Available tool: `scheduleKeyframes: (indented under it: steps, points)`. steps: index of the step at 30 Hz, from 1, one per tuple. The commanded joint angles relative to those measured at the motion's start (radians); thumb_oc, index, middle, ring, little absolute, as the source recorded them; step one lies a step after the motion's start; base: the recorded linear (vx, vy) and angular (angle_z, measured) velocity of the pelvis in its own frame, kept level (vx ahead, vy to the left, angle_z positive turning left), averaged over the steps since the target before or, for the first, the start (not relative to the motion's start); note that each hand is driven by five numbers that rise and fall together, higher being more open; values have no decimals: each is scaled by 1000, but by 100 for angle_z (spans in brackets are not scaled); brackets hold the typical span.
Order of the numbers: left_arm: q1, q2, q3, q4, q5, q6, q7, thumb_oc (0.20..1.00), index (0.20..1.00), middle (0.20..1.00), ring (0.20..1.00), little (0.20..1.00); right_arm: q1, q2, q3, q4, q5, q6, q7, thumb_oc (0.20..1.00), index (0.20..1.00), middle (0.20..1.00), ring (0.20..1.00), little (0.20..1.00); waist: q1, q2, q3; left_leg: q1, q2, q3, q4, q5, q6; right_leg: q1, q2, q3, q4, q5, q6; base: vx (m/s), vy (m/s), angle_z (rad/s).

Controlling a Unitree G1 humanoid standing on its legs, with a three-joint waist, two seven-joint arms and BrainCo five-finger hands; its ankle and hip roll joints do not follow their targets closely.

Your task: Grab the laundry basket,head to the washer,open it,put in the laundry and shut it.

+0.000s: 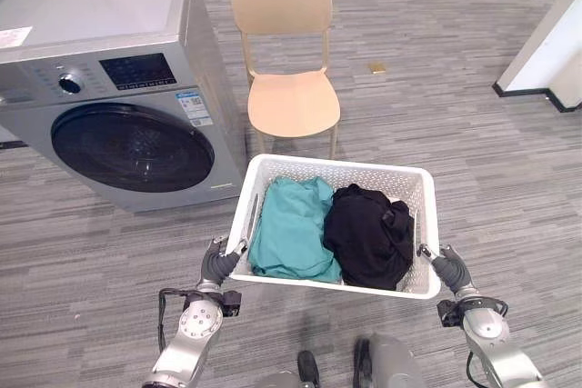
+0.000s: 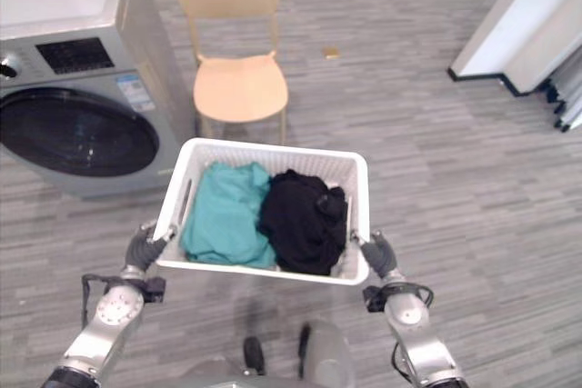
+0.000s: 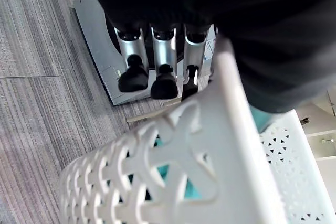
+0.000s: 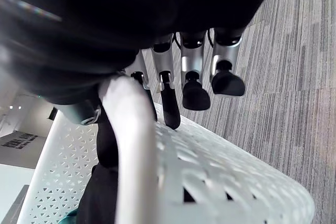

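Observation:
I hold a white perforated laundry basket point(image 1: 336, 166) off the floor between both hands. Inside lie a teal garment point(image 1: 291, 224) on the left and a black garment point(image 1: 368, 233) on the right. My left hand point(image 1: 218, 263) grips the basket's left rim, its fingers point(image 3: 164, 72) curled over the edge point(image 3: 231, 145). My right hand point(image 1: 450, 270) grips the right rim point(image 4: 131, 145), its fingers point(image 4: 194, 77) bent over it. The grey front-loading washer point(image 1: 109, 88) stands ahead to the left, its dark round door point(image 1: 132, 145) shut.
A beige chair point(image 1: 291, 102) stands just right of the washer, directly beyond the basket. A white wall base point(image 1: 546, 52) juts in at the far right. A small yellowish scrap point(image 1: 376, 67) lies on the grey carpet behind the chair.

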Motion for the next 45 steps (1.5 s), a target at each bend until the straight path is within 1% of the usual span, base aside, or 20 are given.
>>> scheduleKeyframes:
  steps: [1, 5, 7, 8, 9, 11, 13, 17, 20, 21, 22, 27, 32, 33, 34, 35, 36, 39, 42, 45]
  points:
    - [7, -44, -16, -104, -91, -98, -43, 200, 200, 200, 200, 200, -119, 9, -39, -103, 87, -131, 38, 200, 200, 200, 200, 200, -8, 26, -37, 17, 91, -102, 107, -137, -91, 130, 7, -43, -308, 155, 77, 344, -182, 21]
    - [4, -53, -7, -96, -79, -114, -41, 200, 200, 200, 200, 200, -108, 10, -43, -109, 82, -131, 43, 200, 200, 200, 200, 200, -26, 20, -39, 80, 110, -141, 112, -160, -132, 122, -13, -2, -390, 208, 89, 364, -244, 41]
    - [13, -73, -8, -96, -87, -117, -37, 200, 200, 200, 200, 200, -101, 3, -48, -106, 76, -140, 40, 200, 200, 200, 200, 200, -27, 30, -55, 72, 155, -158, 191, -94, -168, 149, 13, -3, -367, 215, 60, 301, -244, 73]
    - [12, -72, -8, -96, -87, -117, -37, 200, 200, 200, 200, 200, -102, 3, -47, -105, 76, -140, 40, 200, 200, 200, 200, 200, -29, 27, -58, 66, 152, -160, 191, -90, -168, 145, 10, -4, -370, 219, 60, 217, -224, 82]
    - [6, -74, -10, -96, -97, -117, -33, 200, 200, 200, 200, 200, -105, -9, -47, -104, 79, -146, 33, 200, 200, 200, 200, 200, -25, 33, -53, 33, 177, -174, 275, -25, -188, 161, 28, -9, -370, 213, 44, 154, -217, 64]
    - [-3, -78, -20, -94, -111, -108, -41, 200, 200, 200, 200, 200, -109, -28, -62, -100, 94, -143, 18, 200, 200, 200, 200, 200, -16, 12, -56, -60, 222, -147, 419, 47, -181, 251, 48, -42, -422, 174, 0, 348, -366, 23]
    - [-4, -81, -23, -95, -112, -105, -42, 200, 200, 200, 200, 200, -111, -32, -62, -100, 94, -141, 13, 200, 200, 200, 200, 200, -9, 12, -51, -79, 215, -146, 425, 22, -177, 278, 56, -42, -439, 165, -2, 230, -163, -4]
    - [-6, -88, -30, -81, -107, -94, -49, 200, 200, 200, 200, 200, -96, -39, -74, -93, 102, -140, 6, 200, 200, 200, 200, 200, 10, -4, -43, -170, 191, -106, 305, -35, -166, 342, 49, -73, -489, 140, 10, 187, -52, 6]
    - [-3, -86, -33, -83, -106, -90, -54, 200, 200, 200, 200, 200, -89, -38, -79, -80, 105, -139, 0, 200, 200, 200, 200, 200, 20, -1, -29, -213, 203, -94, 178, 49, -192, 375, 58, -91, -496, 123, 12, 131, 12, -3]
    - [-3, -86, -33, -83, -106, -90, -54, 200, 200, 200, 200, 200, -89, -38, -79, -80, 105, -139, 0, 200, 200, 200, 200, 200, 20, -1, -27, -209, 203, -94, 177, 50, -192, 378, 58, -90, -497, 123, 12, 176, 53, -19]
    - [0, -85, -34, -83, -101, -88, -55, 200, 200, 200, 200, 200, -85, -34, -79, -75, 105, -137, -5, 200, 200, 200, 200, 200, 25, 4, -22, -228, 224, -79, 127, 100, -206, 399, 68, -100, -492, 105, 10, 211, 76, -28]
    - [14, -82, -35, -85, -94, -81, -55, 200, 200, 200, 200, 200, -69, -27, -78, -62, 94, -134, -12, 200, 200, 200, 200, 200, 35, 9, -27, -229, 275, -92, 34, 170, -224, 456, 68, -103, -470, 56, 16, 217, 143, -25]
    - [11, -75, -42, -87, -94, -83, -61, 200, 200, 200, 200, 200, -63, -13, -80, -59, 99, -133, -9, 200, 200, 200, 200, 200, 38, 9, -32, -235, 294, -90, 67, 151, -221, 485, 35, -96, -429, 27, 33, 213, 256, -6]
    - [8, -67, -49, -85, -95, -85, -66, 200, 200, 200, 200, 200, -61, -9, -84, -54, 93, -127, -4, 200, 200, 200, 200, 200, 38, 3, -42, -240, 267, -95, 118, 117, -213, 505, -8, -93, -418, 30, 53, 157, 207, 2]
    - [8, -67, -49, -85, -95, -85, -66, 200, 200, 200, 200, 200, -62, -9, -84, -54, 93, -127, -4, 200, 200, 200, 200, 200, 38, 4, -45, -244, 268, -95, 118, 118, -212, 501, -7, -93, -419, 32, 53, 256, 426, 9]
    - [8, -51, -47, -88, -94, -85, -69, 200, 200, 200, 200, 200, -66, -1, -78, -48, 83, -121, 6, 200, 200, 200, 200, 200, 44, 0, -46, -241, 241, -100, 159, 68, -193, 485, -47, -73, -390, 39, 71, 90, 224, 26]
    - [8, -51, -47, -88, -94, -85, -70, 200, 200, 200, 200, 200, -66, -1, -78, -48, 83, -121, 6, 200, 200, 200, 200, 200, 45, 1, -50, -246, 242, -100, 157, 70, -192, 480, -46, -71, -391, 42, 71, 152, 378, 23]
    - [-1, -23, -30, -80, -87, -85, -64, 200, 200, 200, 200, 200, -78, 24, -69, -28, 64, -114, 16, 200, 200, 200, 200, 200, 52, -10, -54, -230, 197, -90, 181, 2, -142, 411, -96, -29, -273, 53, 93, 64, 231, -5]
    - [-1, -9, -12, -75, -75, -84, -62, 200, 200, 200, 200, 200, -87, 31, -60, -10, 49, -111, 23, 200, 200, 200, 200, 200, 52, -9, -53, -213, 180, -79, 179, -23, -115, 339, -92, -4, -186, 70, 89, 75, 168, -1]
    - [2, -12, -4, -69, -71, -87, -58, 200, 200, 200, 200, 200, -91, 27, -48, 14, 34, -104, 25, 200, 200, 200, 200, 200, 35, -3, -44, -170, 156, -86, 155, -29, -105, 268, -29, 37, -197, 78, 77, 79, 37, -9]
